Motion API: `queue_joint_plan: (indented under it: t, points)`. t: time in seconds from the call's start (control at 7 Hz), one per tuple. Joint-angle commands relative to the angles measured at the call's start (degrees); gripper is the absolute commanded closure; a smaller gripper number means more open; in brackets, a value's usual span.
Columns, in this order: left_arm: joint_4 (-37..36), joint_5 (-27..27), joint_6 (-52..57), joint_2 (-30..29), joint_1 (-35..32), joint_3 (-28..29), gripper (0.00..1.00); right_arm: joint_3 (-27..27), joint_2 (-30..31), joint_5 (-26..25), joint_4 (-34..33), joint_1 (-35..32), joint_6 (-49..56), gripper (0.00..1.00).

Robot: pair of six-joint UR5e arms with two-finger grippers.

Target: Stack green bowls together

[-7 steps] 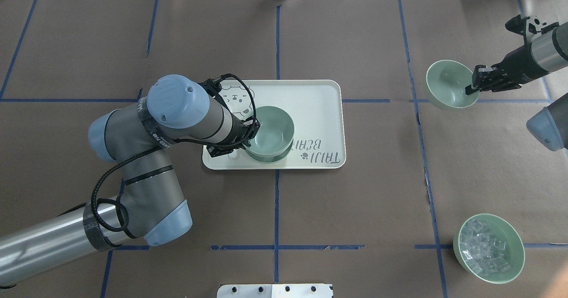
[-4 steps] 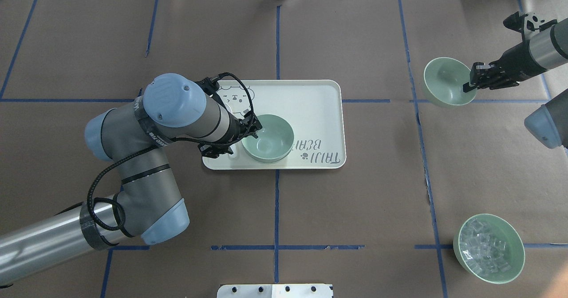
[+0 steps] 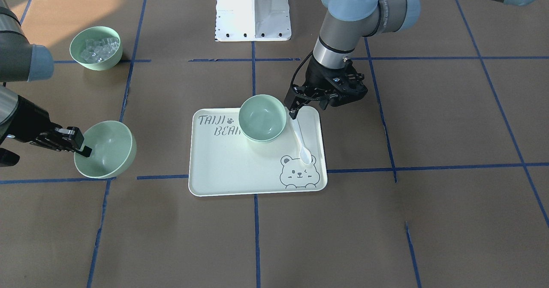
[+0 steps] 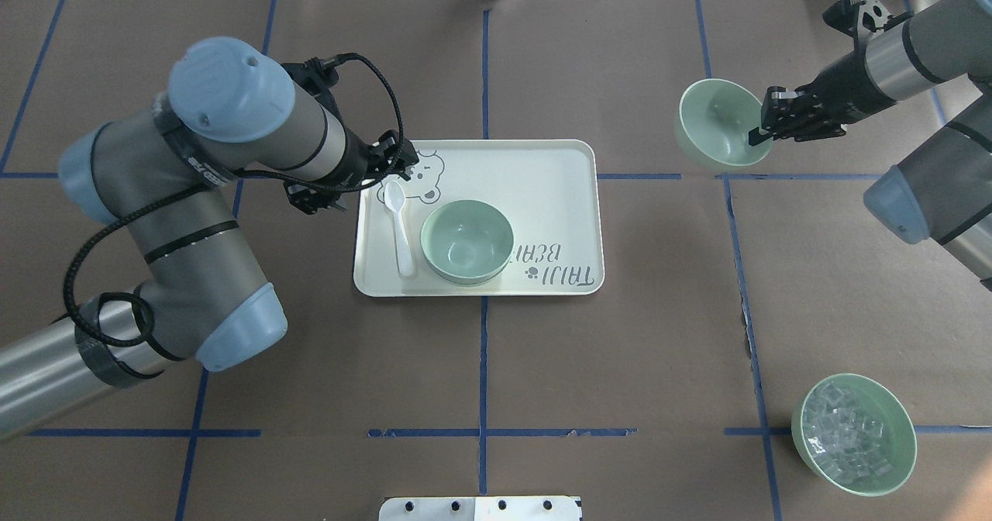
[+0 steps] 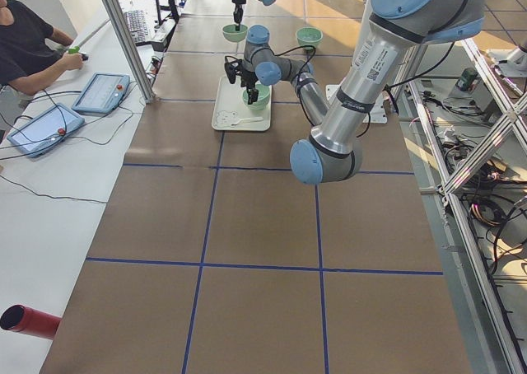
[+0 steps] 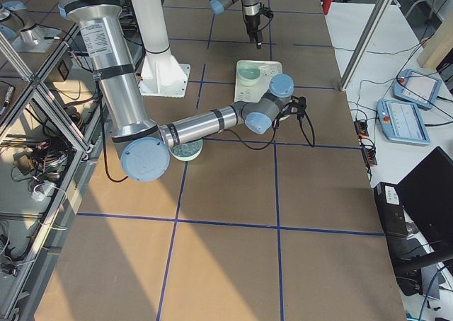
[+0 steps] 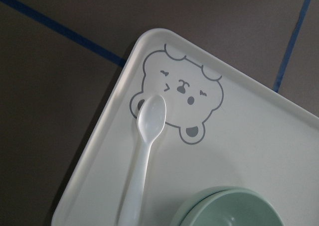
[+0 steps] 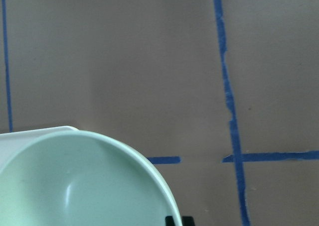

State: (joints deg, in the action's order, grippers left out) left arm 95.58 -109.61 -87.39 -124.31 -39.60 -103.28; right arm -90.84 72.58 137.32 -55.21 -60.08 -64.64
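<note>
Two green bowls sit nested (image 4: pixel 466 242) on the bear-printed tray (image 4: pixel 542 172); the stack also shows in the front view (image 3: pixel 262 117) and at the bottom of the left wrist view (image 7: pixel 234 208). My left gripper (image 4: pixel 385 170) is open and empty, raised over the tray's far left corner, apart from the stack (image 3: pixel 305 106). My right gripper (image 4: pixel 756 135) is shut on the rim of a third green bowl (image 4: pixel 717 122) (image 3: pixel 105 148) and holds it tilted above the table, right of the tray. The right wrist view shows that bowl (image 8: pixel 75 186).
A white spoon (image 4: pixel 401 226) lies on the tray left of the stack (image 7: pixel 144 156). A like green bowl with clear cubes (image 4: pixel 852 434) stands at the near right (image 3: pixel 96 48). The robot's white base plate (image 3: pixel 253 11) is at the near edge.
My left gripper let go of its bowl, which now sits nested on the tray, and drew back up and to the far left. My right gripper carried its bowl left, toward the tray.
</note>
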Motion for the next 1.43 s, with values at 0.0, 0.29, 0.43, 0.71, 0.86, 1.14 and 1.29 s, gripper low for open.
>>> queue_joint_plan:
  t: [0.0,0.29,0.43,0.71,0.86,1.14,1.29]
  points:
    - [-2.6,-5.2,10.9,2.7,-7.6,-2.5,0.0,-2.7,-3.6,-2.3,-0.2,6.4,-7.0,1.0]
    - [-2.8,-5.2,17.6,4.7,-11.1,-2.5,0.0,-3.4,-9.8,-7.4,-7.3,12.1,-9.5,1.0]
    - [-3.3,-5.2,21.4,5.0,-12.9,-2.5,0.0,-4.3,-13.3,-11.5,-13.5,15.4,-9.5,1.0]
    - [-4.7,-5.3,29.3,7.0,-15.5,-2.5,0.0,-4.4,-18.9,-17.2,-20.7,20.4,-9.5,1.0]
    - [-4.7,-6.7,33.6,8.5,-17.5,-2.5,0.0,-4.0,-20.5,-19.2,-22.0,22.5,-9.5,1.0]
    - [-4.6,-7.6,39.6,10.7,-20.5,-2.4,0.0,-3.8,-22.3,-21.5,-24.9,25.0,-9.5,1.0]
    - [-4.5,-7.9,42.8,11.2,-22.1,-1.7,0.0,-3.4,-22.5,-22.3,-24.9,25.7,-9.5,1.0]
